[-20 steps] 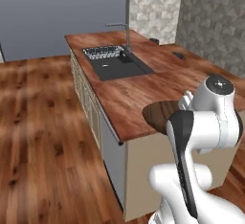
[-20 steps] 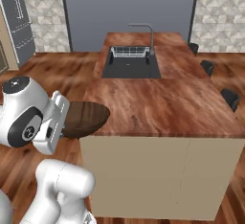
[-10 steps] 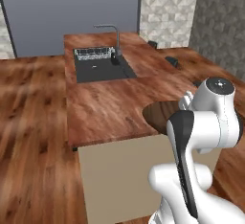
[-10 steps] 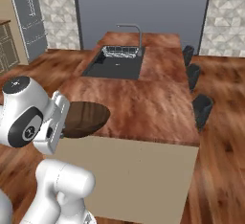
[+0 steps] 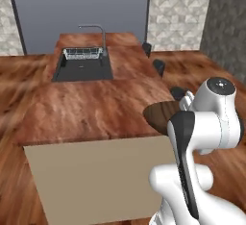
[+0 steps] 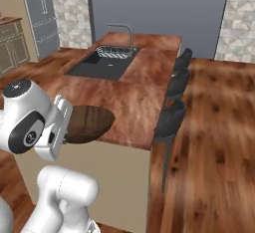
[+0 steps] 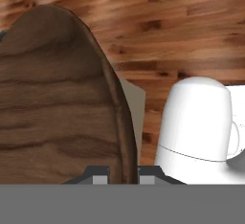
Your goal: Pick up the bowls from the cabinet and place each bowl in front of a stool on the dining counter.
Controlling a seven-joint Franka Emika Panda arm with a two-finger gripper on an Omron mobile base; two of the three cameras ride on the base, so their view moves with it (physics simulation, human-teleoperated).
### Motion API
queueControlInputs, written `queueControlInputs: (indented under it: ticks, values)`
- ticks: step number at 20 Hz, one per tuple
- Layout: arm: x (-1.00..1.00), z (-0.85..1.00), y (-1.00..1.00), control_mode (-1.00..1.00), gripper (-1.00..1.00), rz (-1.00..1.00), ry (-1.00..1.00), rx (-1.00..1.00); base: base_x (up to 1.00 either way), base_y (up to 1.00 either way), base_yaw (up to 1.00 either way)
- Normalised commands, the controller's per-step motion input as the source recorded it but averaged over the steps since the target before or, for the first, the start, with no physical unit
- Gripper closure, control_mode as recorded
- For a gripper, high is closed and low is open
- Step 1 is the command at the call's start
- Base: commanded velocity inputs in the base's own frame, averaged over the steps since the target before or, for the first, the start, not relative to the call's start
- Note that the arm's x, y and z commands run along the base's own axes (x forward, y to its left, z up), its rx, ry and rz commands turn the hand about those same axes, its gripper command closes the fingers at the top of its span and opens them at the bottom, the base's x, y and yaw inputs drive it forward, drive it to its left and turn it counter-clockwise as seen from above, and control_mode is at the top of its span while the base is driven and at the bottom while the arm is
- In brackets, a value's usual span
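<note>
One dark brown wooden bowl (image 7: 57,98) is what we carry: our fingers (image 7: 123,173) are closed tight on its rim, one on each side of the thin wall, as the hand view shows with the bowl's grained inside showing beside them. In the left base view the bowl (image 5: 161,115) hangs at the near right corner of the dining surface (image 5: 91,108), partly over the reddish-brown top and partly past its edge, with our white arm just behind it. In the right base view the bowl (image 6: 87,123) sits level and wide above the near edge of the surface (image 6: 134,97), held out from our wrist. Three black stools (image 6: 169,122) stand in a row along the right long edge of the surface, the nearest one close to the near right corner; in the left base view we see their dark seats (image 5: 158,67) along that same edge. The black sink (image 5: 82,68) with its metal faucet (image 5: 96,34) lies toward the far end of the surface, well apart from the bowl.
</note>
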Motion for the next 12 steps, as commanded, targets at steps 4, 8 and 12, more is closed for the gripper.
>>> queueControlInputs:
  ticks: [4,8,12]
  values:
    - [0.00,0.00,0.00,1.00,1.00,0.00,0.00,0.00,-0.02,-1.00,0.35]
    - [0.00,0.00,0.00,1.00,1.00,0.00,0.00,0.00,-0.01,-1.00,0.41]
    - [0.00,0.00,0.00,1.00,1.00,0.00,0.00,0.00,0.00,-1.00,0.43]
